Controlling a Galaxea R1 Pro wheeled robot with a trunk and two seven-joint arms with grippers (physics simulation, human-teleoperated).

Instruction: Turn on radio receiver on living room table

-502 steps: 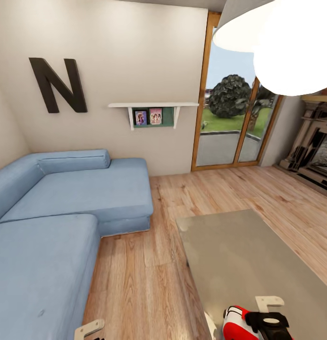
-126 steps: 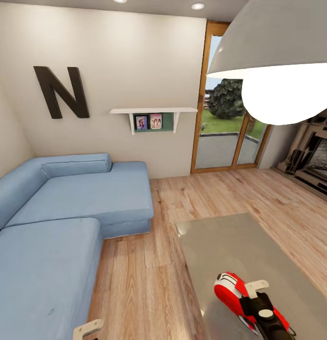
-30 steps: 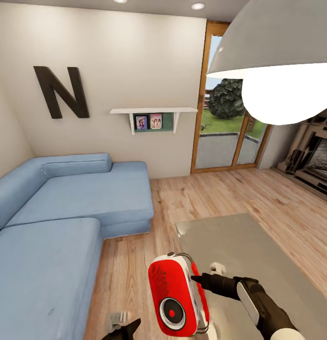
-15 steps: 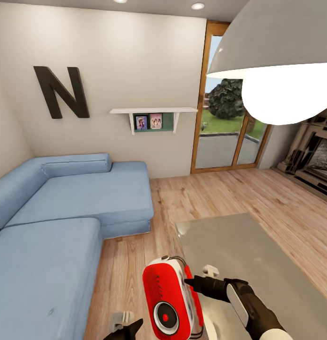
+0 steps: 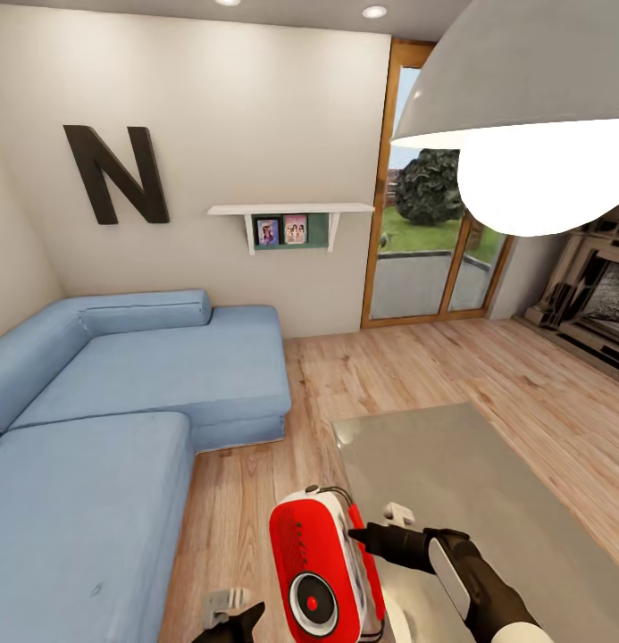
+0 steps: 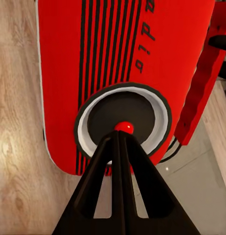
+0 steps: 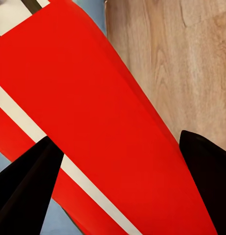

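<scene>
Radio receiver (image 5: 322, 567) held over table's (image 5: 488, 482) near-left corner; sofa (image 5: 121, 402) left.

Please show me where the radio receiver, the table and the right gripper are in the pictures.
radio receiver (image 5: 311, 545): head view, on its red front face.
table (image 5: 452, 464): head view, on the bare glossy top.
right gripper (image 5: 373, 527): head view, between its fingertips beside the radio.

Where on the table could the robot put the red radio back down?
Nearly anywhere: the table top is bare from its far edge by the wood floor to its right side. It is crowded only at the near-left corner, where the right hand holds the radio.
</scene>
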